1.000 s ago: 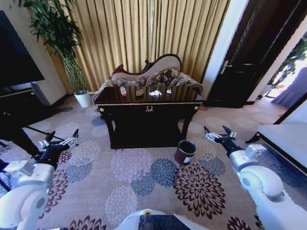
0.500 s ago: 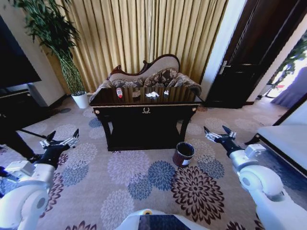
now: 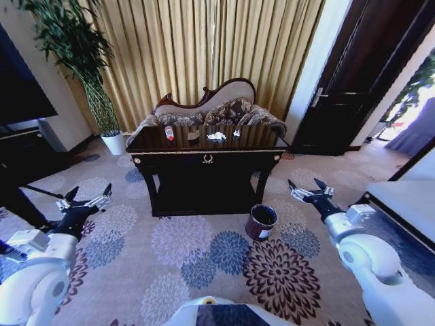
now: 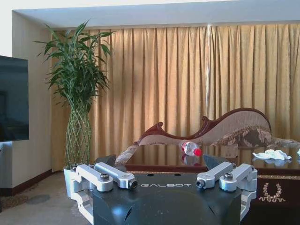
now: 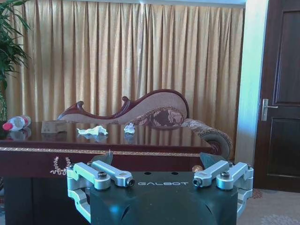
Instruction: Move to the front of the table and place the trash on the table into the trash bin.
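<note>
The plastic bottle [image 3: 168,133], tan box [image 3: 193,135] and paper wad [image 3: 216,136] lie on the table [image 3: 204,159], far ahead of both grippers. The left gripper [image 3: 87,202] and right gripper [image 3: 305,189] hang wide open and hold nothing. The trash bin [image 3: 261,222] stands on the floor near the right gripper.

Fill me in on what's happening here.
The robot faces the table from a short way off, on the carpet. Both grippers, left and right, are open and empty, held out low at either side. The bottle, box and paper wad lie on the table. The bin stands on the floor by its front right leg.
</note>
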You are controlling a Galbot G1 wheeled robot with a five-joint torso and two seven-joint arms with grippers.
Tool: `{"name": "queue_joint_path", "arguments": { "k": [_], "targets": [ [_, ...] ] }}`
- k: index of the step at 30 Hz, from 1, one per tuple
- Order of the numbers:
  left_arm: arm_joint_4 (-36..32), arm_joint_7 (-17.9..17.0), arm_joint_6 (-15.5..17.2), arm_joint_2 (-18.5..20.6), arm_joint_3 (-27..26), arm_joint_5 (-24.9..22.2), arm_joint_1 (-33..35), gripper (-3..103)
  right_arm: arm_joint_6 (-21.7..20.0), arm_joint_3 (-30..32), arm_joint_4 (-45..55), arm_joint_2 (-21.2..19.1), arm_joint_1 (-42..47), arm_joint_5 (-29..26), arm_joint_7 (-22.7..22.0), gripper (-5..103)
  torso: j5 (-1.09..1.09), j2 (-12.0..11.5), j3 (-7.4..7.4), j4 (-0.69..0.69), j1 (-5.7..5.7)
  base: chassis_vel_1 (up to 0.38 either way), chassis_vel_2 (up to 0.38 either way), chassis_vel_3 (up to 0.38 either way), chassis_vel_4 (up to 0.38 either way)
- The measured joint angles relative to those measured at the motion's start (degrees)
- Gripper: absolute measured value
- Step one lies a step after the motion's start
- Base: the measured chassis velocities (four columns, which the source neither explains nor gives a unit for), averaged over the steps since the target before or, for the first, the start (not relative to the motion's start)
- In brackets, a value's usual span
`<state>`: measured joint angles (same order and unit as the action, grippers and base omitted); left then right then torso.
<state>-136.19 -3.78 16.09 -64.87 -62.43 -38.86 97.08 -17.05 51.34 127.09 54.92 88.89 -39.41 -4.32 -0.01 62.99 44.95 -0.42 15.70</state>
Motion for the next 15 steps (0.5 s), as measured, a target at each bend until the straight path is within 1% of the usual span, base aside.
{"name": "queue_joint_path", "arguments": {
  "k": [10, 15],
  "targets": [
    [0.0, 0.0, -0.1, -0.1, 0.1, 0.2, 0.0, 100, 0.0, -0.1, -0.2, 0.0, -0.1, 0.1, 0.2, 100, -0.01, 0.0, 0.00, 0.00, 0.00, -0.099, 0.105, 0.093, -0.107],
    [-0.1, 0.0, -0.2, -0.2, 0.4, 0.5, 0.0, 100, 0.0, 0.0, -0.3, 0.1, -0.1, 0.1, 1.2, 100, -0.01, 0.0, 0.00, 0.00, 0.00, -0.095, 0.106, 0.070, -0.089]
  ]
}}
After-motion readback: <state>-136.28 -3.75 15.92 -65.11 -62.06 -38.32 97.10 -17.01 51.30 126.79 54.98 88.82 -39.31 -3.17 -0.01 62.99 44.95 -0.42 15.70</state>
